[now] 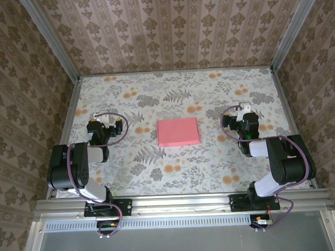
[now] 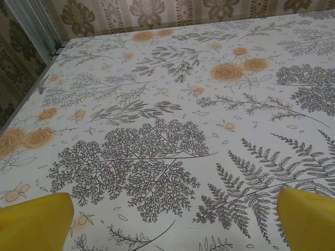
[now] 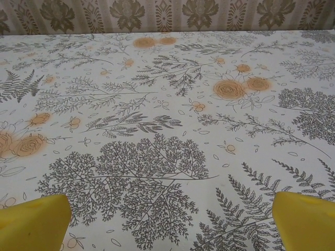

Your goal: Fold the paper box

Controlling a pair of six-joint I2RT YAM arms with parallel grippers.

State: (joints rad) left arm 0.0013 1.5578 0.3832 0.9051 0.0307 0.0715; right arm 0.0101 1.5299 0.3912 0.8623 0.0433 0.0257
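Pink paper box point(image 1: 179, 131) lying flat mid-way across the flowered bench point(image 1: 213, 173), left hand point(image 1: 105, 127) and right hand point(image 1: 241, 122) wide open, one on either side, neither touching it

My left gripper point(image 2: 172, 219) and right gripper point(image 3: 170, 219) both stood wide open, well apart, my arms bent at the elbows

pink paper box point(image 1: 179, 131), grey-and-orange floral table point(image 1: 210, 96)
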